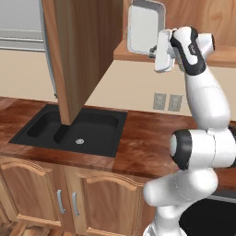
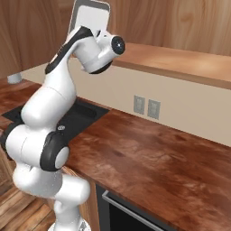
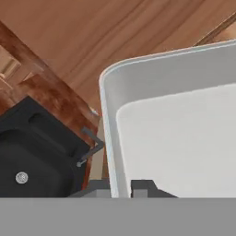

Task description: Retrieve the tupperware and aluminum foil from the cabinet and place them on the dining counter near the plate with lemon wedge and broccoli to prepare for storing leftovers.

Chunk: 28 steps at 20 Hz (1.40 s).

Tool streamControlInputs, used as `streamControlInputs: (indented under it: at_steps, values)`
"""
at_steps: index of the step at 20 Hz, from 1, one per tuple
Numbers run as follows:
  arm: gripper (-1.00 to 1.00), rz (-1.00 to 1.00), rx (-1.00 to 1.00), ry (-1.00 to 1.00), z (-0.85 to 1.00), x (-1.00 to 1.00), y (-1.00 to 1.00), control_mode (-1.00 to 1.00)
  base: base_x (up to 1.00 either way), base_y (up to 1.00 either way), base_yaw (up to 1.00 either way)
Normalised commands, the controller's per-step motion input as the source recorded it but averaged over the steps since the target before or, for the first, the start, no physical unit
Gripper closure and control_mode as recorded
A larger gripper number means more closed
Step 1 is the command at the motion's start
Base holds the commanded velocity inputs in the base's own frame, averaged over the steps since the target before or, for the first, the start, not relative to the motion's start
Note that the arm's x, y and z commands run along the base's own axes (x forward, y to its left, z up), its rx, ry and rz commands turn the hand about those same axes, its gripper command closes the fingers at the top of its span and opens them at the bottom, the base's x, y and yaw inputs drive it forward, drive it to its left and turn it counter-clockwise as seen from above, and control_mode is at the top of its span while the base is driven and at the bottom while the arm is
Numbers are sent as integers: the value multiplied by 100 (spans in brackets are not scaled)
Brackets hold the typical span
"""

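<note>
My gripper [image 3: 120, 188] is shut on the rim of the tupperware [image 3: 175, 133], a pale grey-white shallow container. The rim runs between the two fingertips [image 3: 98, 187]. In the left base view the tupperware [image 1: 144, 25] stands tilted on edge in the air. It hangs just in front of the cabinet's wooden shelf [image 1: 221, 57], with the gripper [image 1: 156, 50] at its lower right rim. The cabinet's flat door [image 1: 83, 50] is swung open to the left. From the right the tupperware [image 2: 92, 16] rises above the hand. The aluminum foil, dining counter and plate are out of view.
A black sink [image 1: 73, 129] is set in the reddish wood wall counter [image 1: 147, 143] below. Two wall outlets [image 1: 167, 101] sit on the beige backsplash. Arched-panel lower cabinets [image 1: 69, 193] stand under the counter. The open door hangs over the sink.
</note>
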Motion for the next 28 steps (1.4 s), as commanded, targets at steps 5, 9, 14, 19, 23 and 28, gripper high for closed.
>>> streamControlInputs:
  at_steps: [5,9,14,19,23,28]
  values:
    - [100,0,0,-2,39,-100,0,-100,0,0,0]
    - [100,0,0,10,51,-100,-3,-100,0,0,0]
    - [100,0,0,14,48,-100,-9,-100,0,0,0]
    - [100,-1,0,16,25,-100,-17,-100,0,0,0]
    - [100,-1,-2,6,-12,-87,-20,-100,0,0,0]
    - [100,-4,-1,4,-16,-21,-37,-100,0,0,0]
